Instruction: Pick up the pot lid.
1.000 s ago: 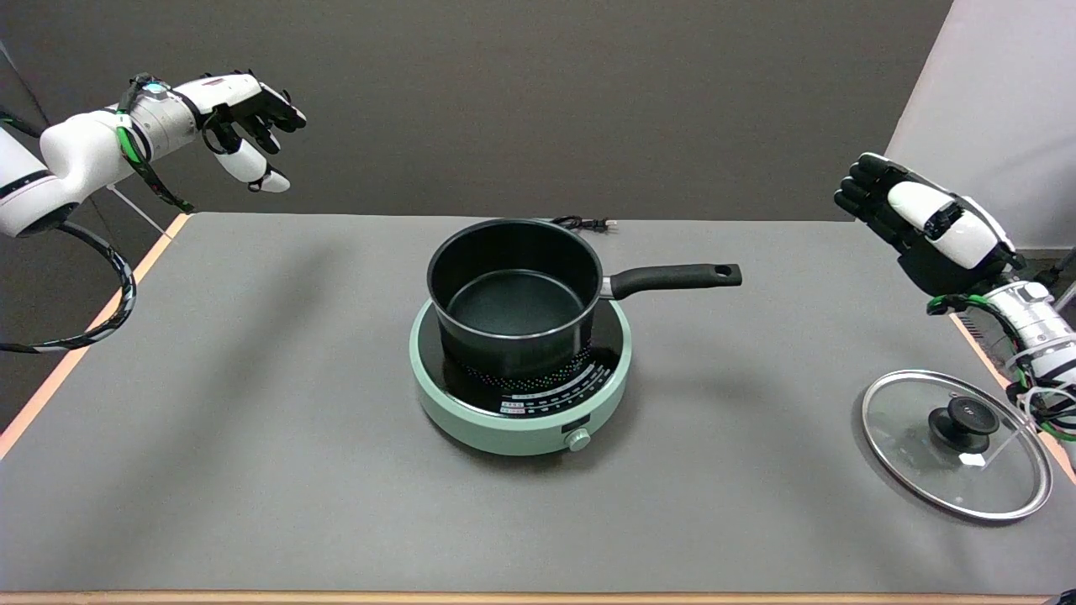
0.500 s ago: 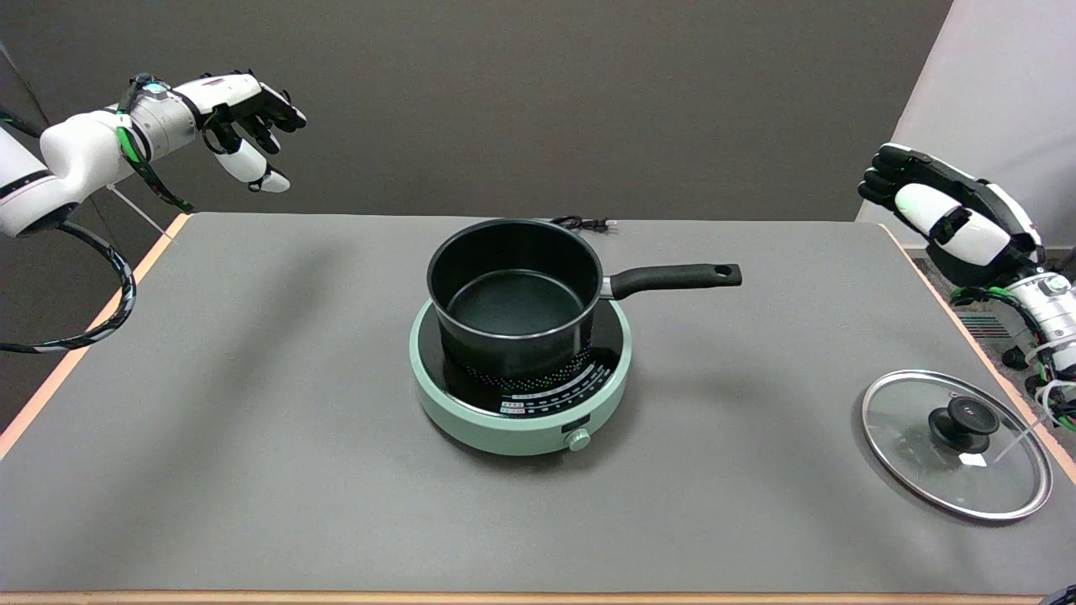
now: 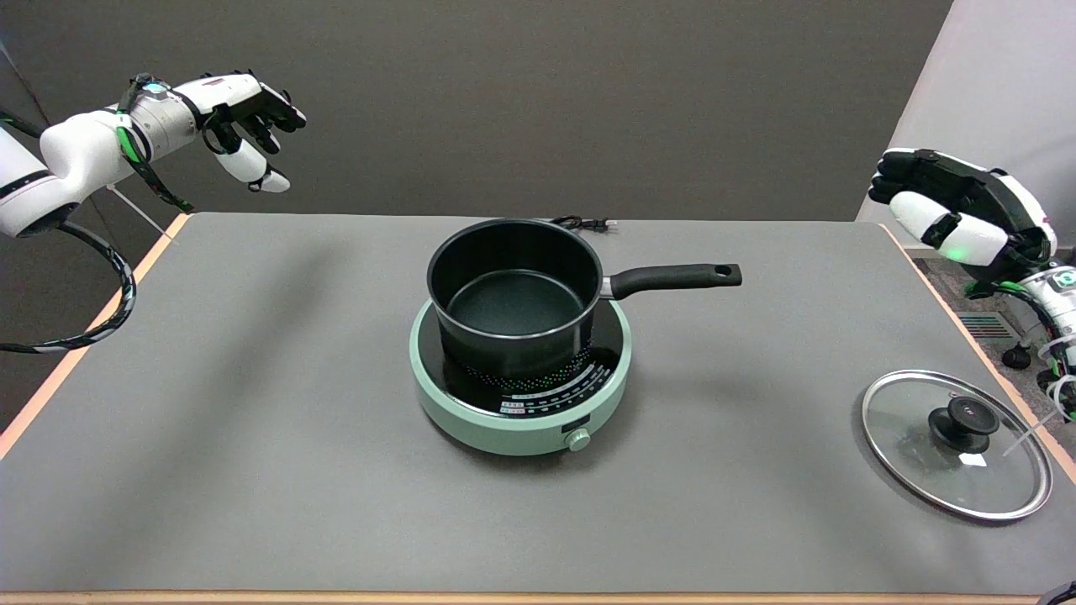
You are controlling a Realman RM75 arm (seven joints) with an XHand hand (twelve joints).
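Head view, the only one: approach stage, judging by the layout, with no grasp begun. Glass pot lid (image 3: 957,445) lying flat on the desk (image 3: 252,470) at the near right corner, close to the right edge, black knob (image 3: 963,420) pointing up near its middle. Robot hand (image 3: 958,214) raised in the air at the far right, beyond the lid and well apart from it, touching nothing and holding nothing. Fingers extended toward the left and lying close together, loosely released rather than clenched; exact spread hard to read from this angle. Next, probably: bring the robot hand toward the near side and down over the lid, spread the fingers around the knob, close on it, then lift straight up. Care needed at the knob, being small and low against the glass. Elsewhere on the desk, a black saucepan (image 3: 513,294) sitting uncovered on a green cooktop (image 3: 521,378) at the centre, handle pointing right, well apart from the lid.
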